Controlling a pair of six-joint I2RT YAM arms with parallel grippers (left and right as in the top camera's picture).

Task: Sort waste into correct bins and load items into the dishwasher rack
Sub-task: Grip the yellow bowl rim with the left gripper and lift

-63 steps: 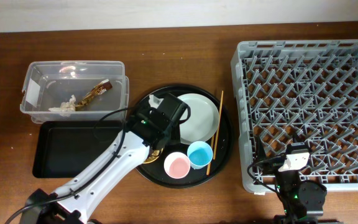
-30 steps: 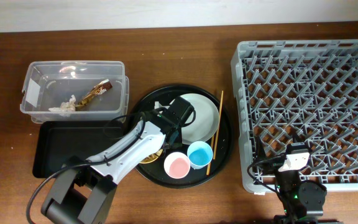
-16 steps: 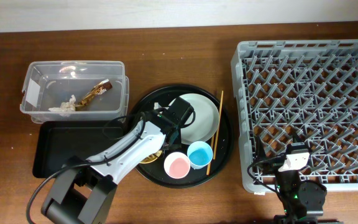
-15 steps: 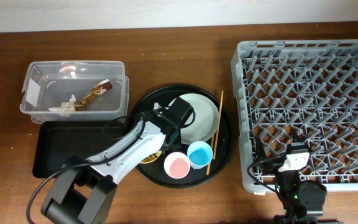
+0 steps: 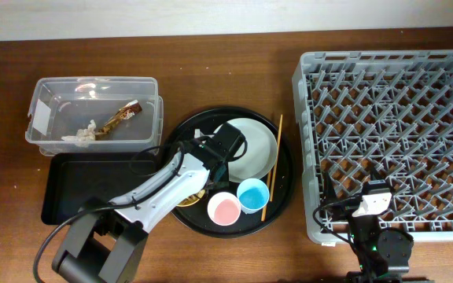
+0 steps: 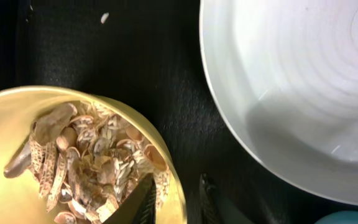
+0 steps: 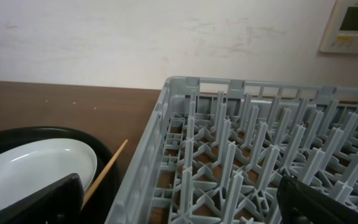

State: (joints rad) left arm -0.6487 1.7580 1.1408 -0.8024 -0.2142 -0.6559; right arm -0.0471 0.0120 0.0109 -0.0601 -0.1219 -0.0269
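Brown wooden worktop [image 5: 234, 47], pale wall behind. We saw the left gripper [image 6: 174, 200] low over the round black tray [image 5: 280, 206]. Its fingers [image 6: 140, 204] were narrowly parted astride the yellow bowl [image 6: 5, 118] rim near the tray's left edge; pinching or not, we couldn't tell. Food scraps [image 6: 92, 158] sat in that bowl, with the plate [image 6: 303, 81] just beside it. Right gripper [image 7: 180, 202] gaped wide and empty by the dishwasher rack [image 5: 392, 141] at the worktop's right edge. Wrapper [image 5: 123, 116] and tissue [image 5: 85, 134] lay in the clear tub [image 5: 53, 85] near the left edge.
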